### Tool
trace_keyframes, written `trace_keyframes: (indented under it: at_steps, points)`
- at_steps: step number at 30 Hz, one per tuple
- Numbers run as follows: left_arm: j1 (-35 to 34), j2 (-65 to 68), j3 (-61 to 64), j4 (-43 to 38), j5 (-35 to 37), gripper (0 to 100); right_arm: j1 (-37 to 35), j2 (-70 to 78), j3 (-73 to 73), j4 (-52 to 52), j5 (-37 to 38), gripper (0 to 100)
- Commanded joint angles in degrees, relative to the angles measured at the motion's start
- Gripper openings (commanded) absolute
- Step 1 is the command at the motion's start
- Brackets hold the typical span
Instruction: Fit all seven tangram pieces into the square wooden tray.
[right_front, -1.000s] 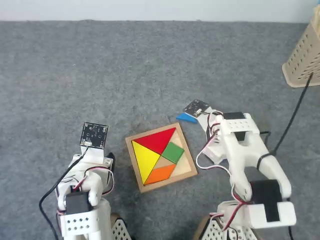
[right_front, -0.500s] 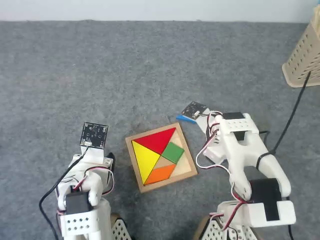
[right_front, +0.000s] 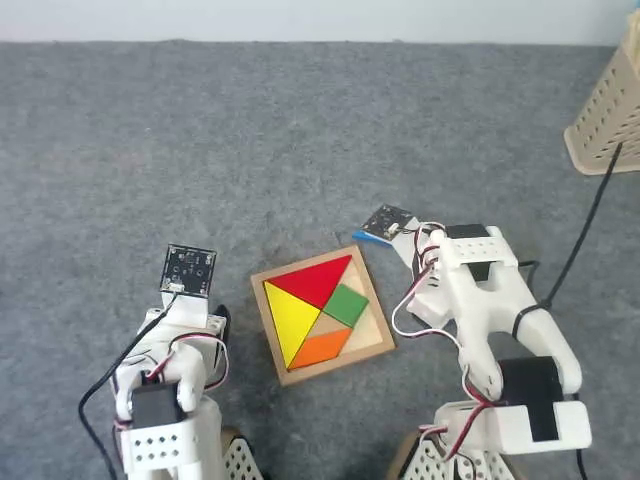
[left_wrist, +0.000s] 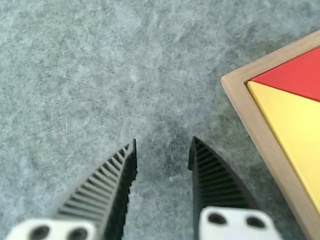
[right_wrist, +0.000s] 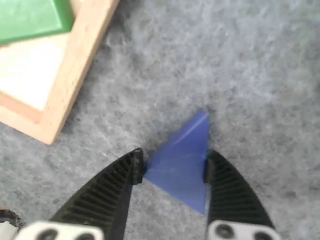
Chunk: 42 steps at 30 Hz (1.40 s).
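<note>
The square wooden tray (right_front: 300, 262) lies between the two arms and holds a red triangle (right_front: 318, 278), a yellow triangle (right_front: 288, 315), a green square (right_front: 346, 305) and an orange piece (right_front: 322, 347). Bare wood shows along its right side. Just past the tray's far right corner is a blue triangle (right_front: 370, 238). In the right wrist view my right gripper (right_wrist: 173, 155) is shut on this blue triangle (right_wrist: 182, 170), one finger on each side, with the tray's rim (right_wrist: 75, 85) close by. My left gripper (left_wrist: 164, 142) stands open over bare carpet, beside the tray's corner (left_wrist: 250, 110).
Grey carpet covers the whole table. A beige perforated tower (right_front: 610, 110) stands at the far right edge, and a black cable (right_front: 585, 235) runs from it toward the right arm. Open carpet stretches behind and to the left of the tray.
The right gripper has shifted slightly over the blue triangle, so less of the piece shows beneath it in the high view. The left arm has kept still.
</note>
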Motion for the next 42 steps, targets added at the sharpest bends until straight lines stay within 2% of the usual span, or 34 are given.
trace_keyframes:
  at_steps: [1,13,17,22,25,31,42]
  points:
    - [0.0,-0.4,-0.7,0.3,-0.3,17,-0.9,-0.6,-2.3,0.9,-3.3,6.7]
    - [0.0,-0.4,-0.7,0.3,-0.3,17,-1.9,-7.4,-7.9,5.8,-8.4,5.2]
    - [0.0,-0.4,-0.7,0.3,-0.3,17,-1.0,-12.9,-7.1,12.9,0.2,6.1]
    - [0.0,-0.4,-0.7,0.3,-0.3,17,-0.8,-20.5,-1.0,20.2,16.0,20.8]
    - [0.0,-0.4,-0.7,0.3,-0.3,17,-0.8,-21.6,2.3,20.1,18.0,27.2]
    - [0.0,-0.4,-0.7,0.3,-0.3,17,-0.8,-15.1,2.3,19.6,17.7,24.4]
    - [0.0,-0.4,-0.7,0.3,-0.3,17,-0.7,-0.1,2.1,7.9,15.2,24.3]
